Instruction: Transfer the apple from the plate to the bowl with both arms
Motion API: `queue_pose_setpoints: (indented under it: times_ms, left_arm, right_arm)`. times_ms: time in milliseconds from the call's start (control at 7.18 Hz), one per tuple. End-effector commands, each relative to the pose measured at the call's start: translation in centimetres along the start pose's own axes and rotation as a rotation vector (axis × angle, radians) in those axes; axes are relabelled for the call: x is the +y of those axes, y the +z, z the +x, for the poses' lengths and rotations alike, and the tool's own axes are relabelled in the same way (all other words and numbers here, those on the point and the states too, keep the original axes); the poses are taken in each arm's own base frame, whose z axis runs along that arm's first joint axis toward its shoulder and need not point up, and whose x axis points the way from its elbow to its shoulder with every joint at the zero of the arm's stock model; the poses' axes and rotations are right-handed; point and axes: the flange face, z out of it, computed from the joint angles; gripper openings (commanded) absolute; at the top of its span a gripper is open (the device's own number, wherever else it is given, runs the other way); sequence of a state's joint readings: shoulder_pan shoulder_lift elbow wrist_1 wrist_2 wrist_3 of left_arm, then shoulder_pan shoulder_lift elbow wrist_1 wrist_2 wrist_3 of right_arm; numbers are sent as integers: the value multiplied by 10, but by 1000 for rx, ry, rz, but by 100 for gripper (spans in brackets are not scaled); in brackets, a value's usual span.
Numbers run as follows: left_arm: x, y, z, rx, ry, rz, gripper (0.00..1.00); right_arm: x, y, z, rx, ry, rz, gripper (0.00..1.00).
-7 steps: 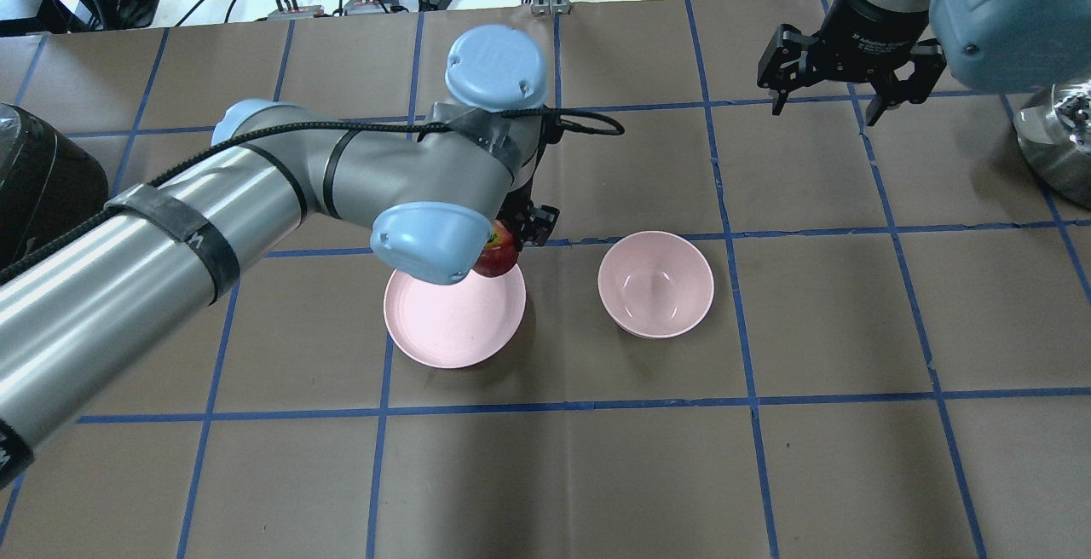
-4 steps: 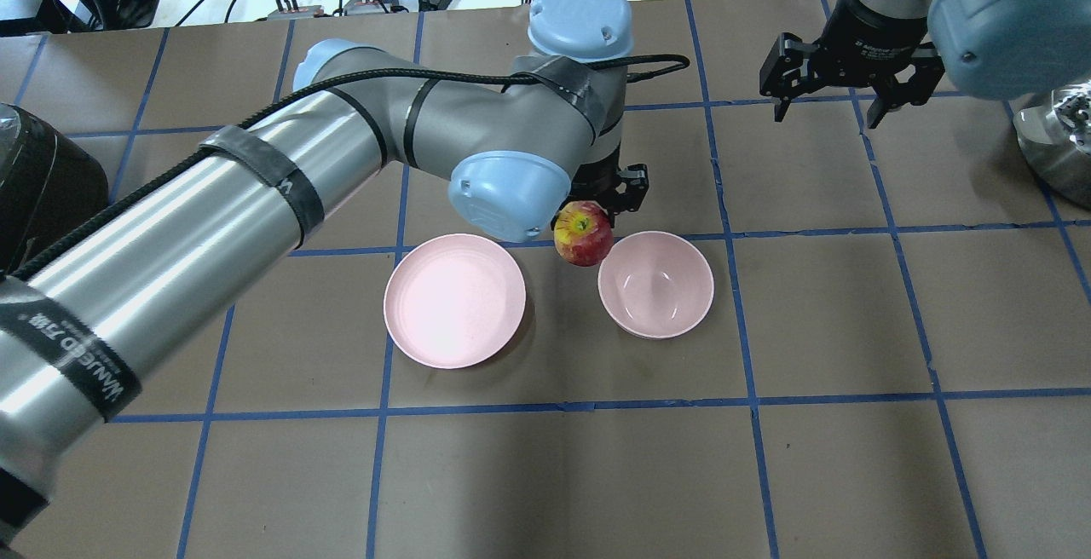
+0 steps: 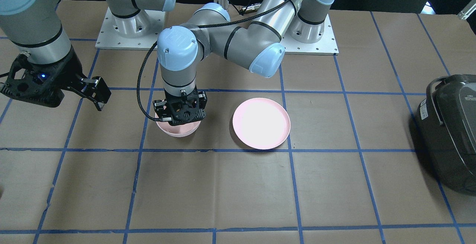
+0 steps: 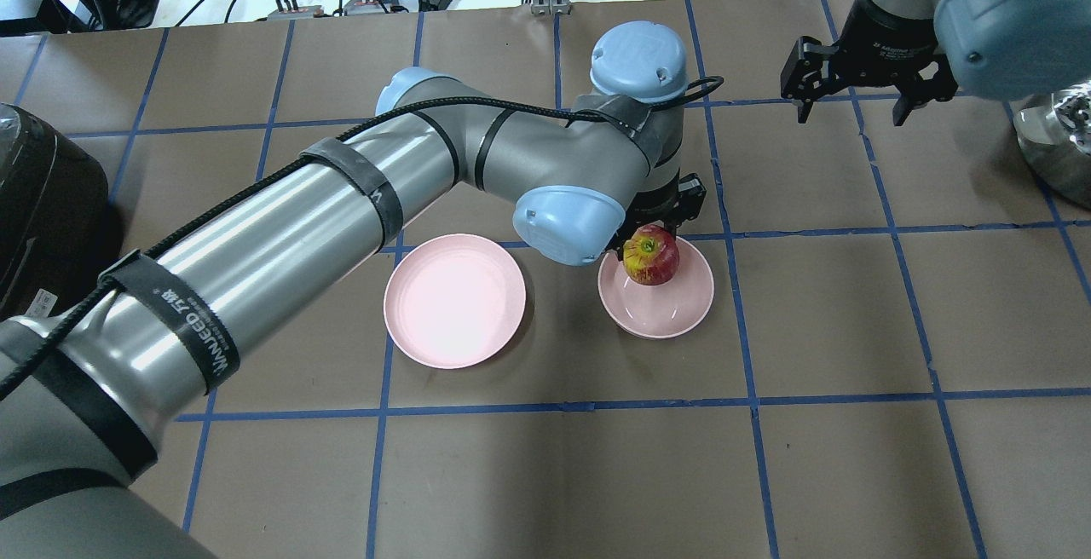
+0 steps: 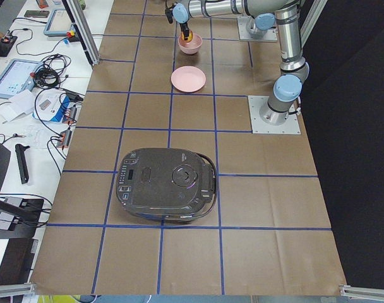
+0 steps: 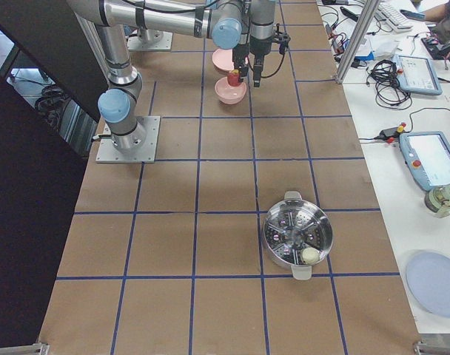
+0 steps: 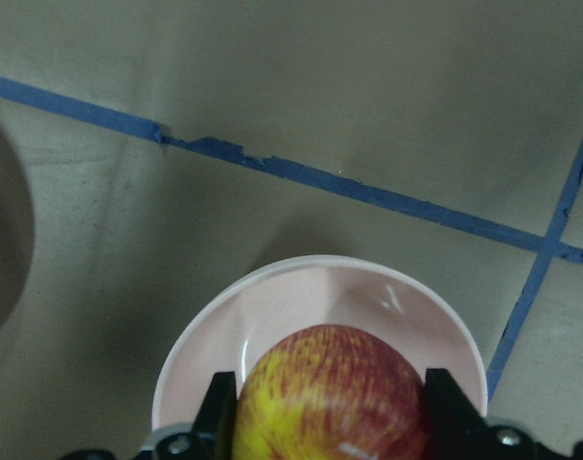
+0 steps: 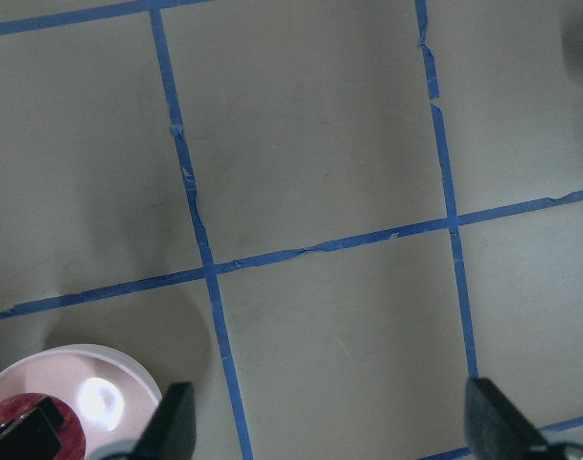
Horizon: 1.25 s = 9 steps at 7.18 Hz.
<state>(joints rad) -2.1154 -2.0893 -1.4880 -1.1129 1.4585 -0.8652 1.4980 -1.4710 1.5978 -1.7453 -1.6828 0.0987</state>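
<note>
I observe left gripper [image 3: 181, 111] clamped on red-yellow apple [image 4: 651, 258] over pale-pink bowl [image 4: 660, 316], right of centre overhead | pink plate [image 4: 454, 312] apart, left of bowl | right gripper [image 4: 851, 114] upper right, fingers spread, holding nothing.

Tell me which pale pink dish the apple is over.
The small deep pale-pink bowl, under the red-and-yellow apple in the left gripper; the flat wider pink plate is bare.
</note>
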Motion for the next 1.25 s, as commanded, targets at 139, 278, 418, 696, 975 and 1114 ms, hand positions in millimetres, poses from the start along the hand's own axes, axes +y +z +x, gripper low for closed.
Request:
queue_pose_setpoints:
  times_ms: [139, 278, 418, 696, 975, 1114]
  left_arm:
    - [7, -9, 0, 19, 7, 8, 100]
    - [4, -32, -2, 30, 42, 39, 100]
    - [0, -63, -19, 54, 76, 68, 100]
    - [-23, -127, -78, -1, 178, 21, 100]
    - [-38, -192, -157, -30, 271, -29, 100]
    - [-45, -215, -190, -29, 318, -38, 100]
  right_arm:
    - [1, 1, 1, 5, 3, -7, 100]
    - [2, -1, 0, 5, 4, -7, 100]
    - [2, 0, -1, 4, 4, -9, 100]
    - [2, 0, -1, 2, 4, -9, 100]
    - [8, -14, -7, -16, 0, 10, 100]
    - [20, -26, -27, -88, -28, 24, 100]
